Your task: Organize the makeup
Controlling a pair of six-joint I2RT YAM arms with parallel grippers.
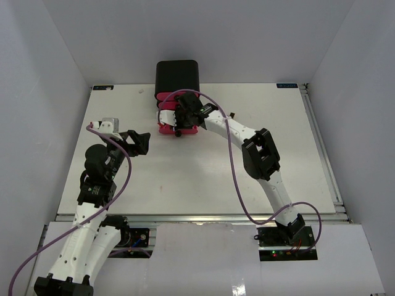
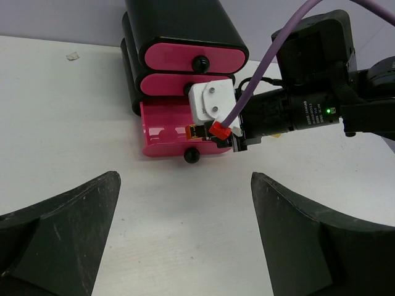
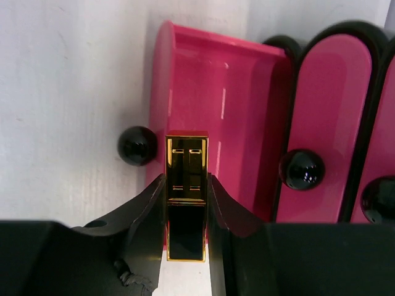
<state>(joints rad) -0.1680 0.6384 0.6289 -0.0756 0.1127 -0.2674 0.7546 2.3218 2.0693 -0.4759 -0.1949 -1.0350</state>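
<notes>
The right claw (image 1: 180, 117) is closed partway on a slim rectangular black-and-gold lipstick (image 3: 186, 160), one finger pressed to each long side. The gold-banded end of the lipstick sticks out past the fingertips. Directly beyond and beneath those fingertips lies the lowest pink drawer (image 3: 228, 92) of a tall rounded black box (image 1: 177, 75). This drawer is pulled out, and its glossy pink floor and walls show. The lipstick's far end hangs over the drawer's inside, just behind the front wall, but I cannot tell whether it touches the plastic. The drawer's round black knob (image 3: 137, 145) sits just left of the lipstick. To the claw's right are the two closed pink drawers (image 3: 333, 92), each with its own black knob.

The left claw (image 2: 185, 182) is spread to its widest and holds nothing. It hovers over the white table (image 1: 185, 179), well apart from the box, which stands ahead of it.

Only the right wrist view shows the lipstick and the inside of the drawer clearly. In the left wrist view the right arm's wrist covers most of the drawer opening. The top view shows the box standing at the table's far edge with the right claw over the drawer, the lipstick itself being too small to make out.
</notes>
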